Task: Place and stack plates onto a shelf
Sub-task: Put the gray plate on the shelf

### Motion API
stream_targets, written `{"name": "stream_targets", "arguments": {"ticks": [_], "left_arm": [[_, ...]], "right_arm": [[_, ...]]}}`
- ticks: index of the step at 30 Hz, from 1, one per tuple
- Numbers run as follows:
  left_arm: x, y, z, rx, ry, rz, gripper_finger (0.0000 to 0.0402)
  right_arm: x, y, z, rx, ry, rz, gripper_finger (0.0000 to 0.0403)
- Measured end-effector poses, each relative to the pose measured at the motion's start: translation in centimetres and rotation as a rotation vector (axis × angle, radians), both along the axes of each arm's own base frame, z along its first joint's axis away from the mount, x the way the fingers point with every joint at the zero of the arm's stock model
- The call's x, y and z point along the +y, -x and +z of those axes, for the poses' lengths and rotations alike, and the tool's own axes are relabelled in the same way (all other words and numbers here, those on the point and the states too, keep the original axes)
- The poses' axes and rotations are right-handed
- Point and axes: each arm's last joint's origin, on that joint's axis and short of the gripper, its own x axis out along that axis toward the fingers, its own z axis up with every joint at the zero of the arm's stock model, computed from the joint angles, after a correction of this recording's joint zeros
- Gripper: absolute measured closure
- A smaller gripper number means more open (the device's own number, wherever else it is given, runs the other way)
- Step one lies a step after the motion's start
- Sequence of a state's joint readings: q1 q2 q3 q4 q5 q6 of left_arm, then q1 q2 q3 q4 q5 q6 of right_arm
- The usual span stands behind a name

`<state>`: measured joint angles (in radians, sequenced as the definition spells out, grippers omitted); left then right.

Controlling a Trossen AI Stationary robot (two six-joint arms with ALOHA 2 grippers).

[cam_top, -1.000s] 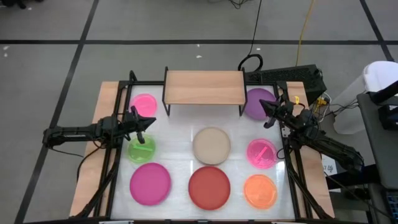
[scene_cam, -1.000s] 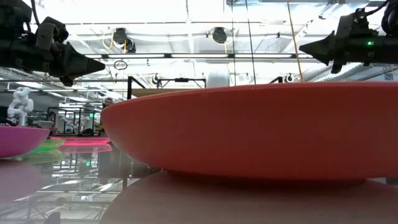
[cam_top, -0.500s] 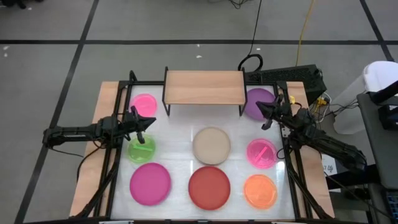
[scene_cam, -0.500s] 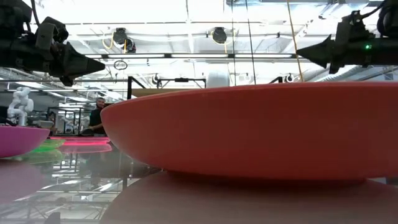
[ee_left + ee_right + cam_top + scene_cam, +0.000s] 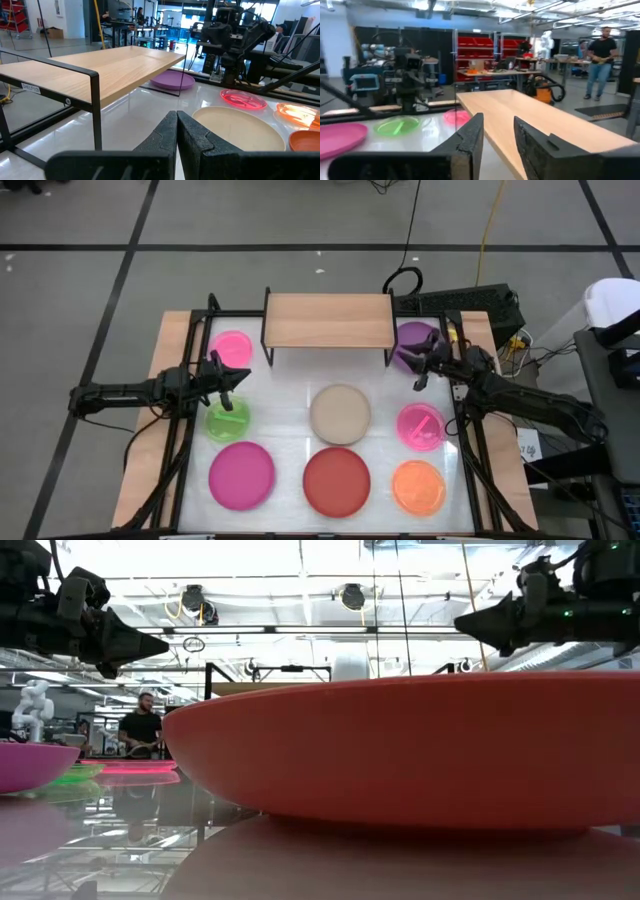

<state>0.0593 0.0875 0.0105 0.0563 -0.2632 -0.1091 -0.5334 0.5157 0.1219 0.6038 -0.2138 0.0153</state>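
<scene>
The light-wood shelf (image 5: 328, 320) stands on black legs at the table's far middle. Around it, flat on the white tabletop, lie the small pink (image 5: 231, 347), green (image 5: 228, 420), translucent pink (image 5: 420, 426) and orange (image 5: 418, 487) plates. The large magenta (image 5: 241, 474), red (image 5: 336, 481), beige (image 5: 340, 414) and purple (image 5: 412, 335) plates lie there too. My left gripper (image 5: 243, 377) hovers shut between the small pink and green plates. My right gripper (image 5: 412, 370) hovers open over the purple plate's near edge, beside the shelf's right legs, its fingers (image 5: 470, 142) pointing along the shelf top (image 5: 530, 120).
A black frame runs along the table's left and right sides, under both arms. Cables and a dark box (image 5: 470, 305) sit behind the table's far right corner. Bare tabletop shows under the shelf and between shelf and beige plate. A person (image 5: 140, 730) stands in the room beyond.
My right gripper has moved toward the table's left, from over the purple plate's right part to beside the shelf's right legs, staying above the table. The left arm and all plates have kept still.
</scene>
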Motion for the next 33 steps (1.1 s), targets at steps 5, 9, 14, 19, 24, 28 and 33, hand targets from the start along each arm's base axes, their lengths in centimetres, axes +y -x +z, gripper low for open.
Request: {"name": "stream_targets", "arguments": {"ticks": [5, 9, 14, 19, 24, 28, 33], "left_arm": [[0.0, 0.0, 0.0, 0.000, 0.000, 0.000, 0.0389], [0.0, 0.0, 0.0, 0.000, 0.000, 0.000, 0.0389], [0.0, 0.0, 0.0, 0.000, 0.000, 0.000, 0.0389], [0.0, 0.0, 0.0, 0.000, 0.000, 0.000, 0.0389], [0.0, 0.0, 0.0, 0.000, 0.000, 0.000, 0.0389], [0.0, 0.0, 0.0, 0.000, 0.000, 0.000, 0.0389], [0.0, 0.0, 0.0, 0.000, 0.000, 0.000, 0.0389]], "right_arm": [[-0.2, -1.1, 0.7, 0.045, 0.015, 0.025, 0.0297], [0.0, -2.3, 1.8, 0.087, 0.039, 0.067, 0.0296], [0.5, -3.9, 2.2, 0.147, 0.055, 0.134, 0.0296], [1.0, -5.8, 2.3, 0.205, 0.076, 0.201, 0.0296], [1.5, -8.6, 2.4, 0.273, 0.090, 0.267, 0.0296], [1.6, -10.7, 1.9, 0.333, 0.096, 0.299, 0.0296], [1.4, -12.5, 0.9, 0.381, 0.081, 0.310, 0.0296]]}}
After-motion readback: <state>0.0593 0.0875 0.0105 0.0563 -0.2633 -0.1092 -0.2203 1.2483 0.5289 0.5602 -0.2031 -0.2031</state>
